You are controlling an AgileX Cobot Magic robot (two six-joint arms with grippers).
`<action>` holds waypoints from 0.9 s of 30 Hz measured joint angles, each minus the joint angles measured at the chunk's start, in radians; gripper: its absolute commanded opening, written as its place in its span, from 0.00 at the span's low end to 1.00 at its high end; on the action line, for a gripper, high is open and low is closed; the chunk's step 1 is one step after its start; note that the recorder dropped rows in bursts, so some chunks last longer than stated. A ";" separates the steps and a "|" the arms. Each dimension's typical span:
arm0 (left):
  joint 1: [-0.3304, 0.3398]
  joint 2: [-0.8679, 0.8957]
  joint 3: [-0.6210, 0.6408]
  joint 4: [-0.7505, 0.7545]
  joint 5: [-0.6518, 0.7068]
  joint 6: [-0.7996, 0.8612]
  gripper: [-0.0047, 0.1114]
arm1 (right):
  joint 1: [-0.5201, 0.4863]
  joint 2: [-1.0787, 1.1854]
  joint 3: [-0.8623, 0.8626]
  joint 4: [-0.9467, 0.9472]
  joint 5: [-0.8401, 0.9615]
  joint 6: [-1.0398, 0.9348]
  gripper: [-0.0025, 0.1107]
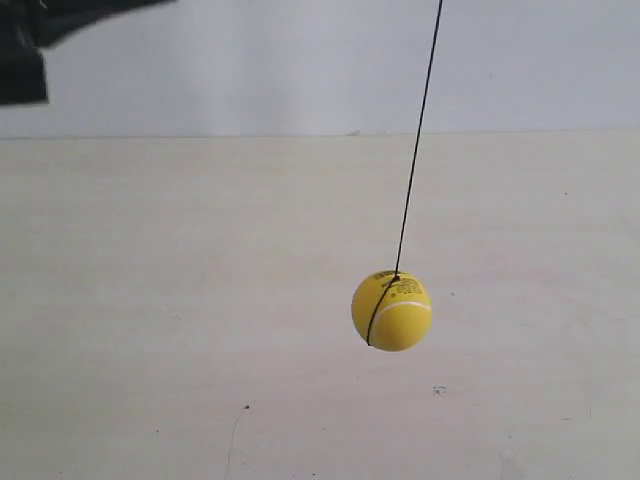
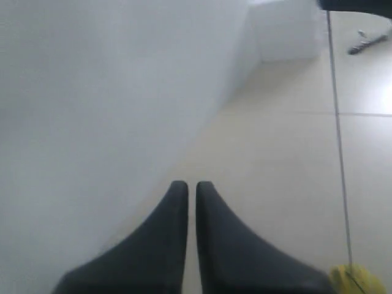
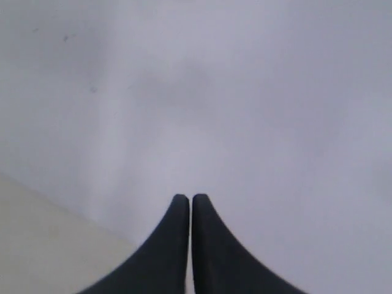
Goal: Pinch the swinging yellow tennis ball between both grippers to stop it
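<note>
yellow tennis ball (image 1: 391,310) on its string (image 1: 415,150), left claw (image 2: 191,184) and right claw (image 3: 185,197) both clenched, empty

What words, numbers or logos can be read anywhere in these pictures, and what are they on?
Small dark print near the top of the yellow ball: too small and blurred to read.
No other writing, number or sign shows in any view.
</note>
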 measured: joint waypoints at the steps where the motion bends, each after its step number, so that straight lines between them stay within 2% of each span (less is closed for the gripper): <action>1: 0.000 -0.035 0.002 0.000 0.035 -0.027 0.08 | 0.000 -0.040 -0.002 0.005 0.038 0.010 0.02; 8: 0.000 -0.351 0.008 0.004 0.270 -0.094 0.08 | 0.000 -0.346 -0.002 0.009 0.291 0.082 0.02; 14: 0.000 -0.635 0.055 0.004 0.427 -0.076 0.08 | 0.046 -0.502 0.004 -0.116 0.397 0.178 0.02; 22: 0.000 -0.994 0.228 0.004 0.550 -0.069 0.08 | 0.065 -0.699 0.104 -0.170 0.513 0.245 0.02; 27: 0.001 -1.049 0.366 0.004 0.596 -0.067 0.08 | 0.071 -0.707 0.160 -0.170 0.518 0.279 0.02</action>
